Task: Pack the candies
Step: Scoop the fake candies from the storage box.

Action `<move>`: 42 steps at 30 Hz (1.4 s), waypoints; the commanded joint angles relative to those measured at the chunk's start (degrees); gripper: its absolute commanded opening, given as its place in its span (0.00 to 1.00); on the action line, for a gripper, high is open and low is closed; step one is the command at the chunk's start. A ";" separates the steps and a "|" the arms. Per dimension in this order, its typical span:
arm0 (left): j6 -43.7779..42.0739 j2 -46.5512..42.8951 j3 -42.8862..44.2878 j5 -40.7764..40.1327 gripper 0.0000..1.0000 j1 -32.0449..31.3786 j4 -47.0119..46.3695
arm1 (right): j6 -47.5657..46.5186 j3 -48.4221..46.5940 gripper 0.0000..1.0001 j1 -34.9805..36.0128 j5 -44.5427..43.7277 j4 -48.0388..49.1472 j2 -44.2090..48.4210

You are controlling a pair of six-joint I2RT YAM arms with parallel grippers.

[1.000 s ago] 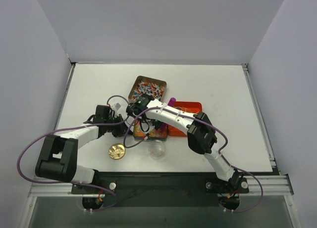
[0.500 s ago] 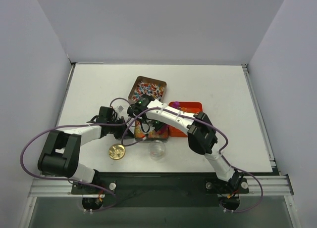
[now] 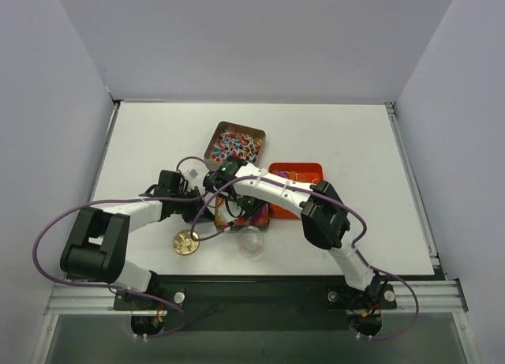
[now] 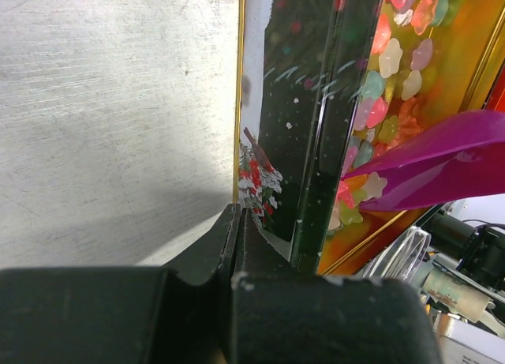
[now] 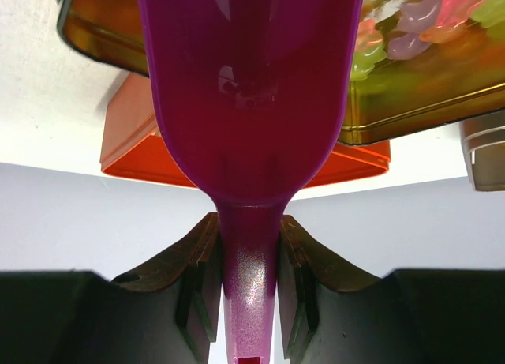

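My right gripper (image 3: 243, 200) (image 5: 251, 301) is shut on the handle of the purple scoop (image 5: 251, 80), whose bowl reaches over the middle tin (image 3: 254, 219). That tin holds pastel flower-shaped candies (image 4: 394, 64) (image 5: 410, 24). The scoop (image 4: 434, 170) also shows above them in the left wrist view. My left gripper (image 3: 203, 208) (image 4: 237, 222) is shut, its fingers pressed against the outer left wall of that tin (image 4: 276, 143). A second tin (image 3: 235, 143) behind holds small wrapped red, blue and white candies.
An orange tin (image 3: 298, 181) (image 5: 134, 135) lies right of the middle tin. A clear round jar (image 3: 252, 240) (image 4: 402, 253) stands in front of the middle tin. A round gold lid (image 3: 186, 242) lies left of the jar. Purple cables loop from both arms.
My right gripper has carried the scoop from near the orange tin's far left corner towards me, over the middle tin. My left gripper has shifted slightly right, against the tin.
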State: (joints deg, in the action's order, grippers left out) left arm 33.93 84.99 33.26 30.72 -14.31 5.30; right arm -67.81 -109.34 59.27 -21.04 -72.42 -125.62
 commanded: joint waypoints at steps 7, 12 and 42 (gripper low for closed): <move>1.22 -0.27 0.67 2.41 0.00 -0.46 -4.07 | 5.84 -5.36 0.00 1.55 2.49 -2.46 -5.77; 2.89 0.17 0.67 3.12 0.00 -0.46 -6.34 | 8.57 -10.17 0.00 2.52 4.60 -2.20 -9.28; -3.78 2.37 10.94 7.86 0.00 6.74 8.23 | -1.27 9.39 0.00 -7.14 41.33 19.86 4.50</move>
State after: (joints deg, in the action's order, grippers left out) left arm 32.99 89.06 39.81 36.32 -9.17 9.30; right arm -66.57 -103.04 53.82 11.73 -57.87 -125.16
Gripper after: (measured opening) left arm 0.023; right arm 0.286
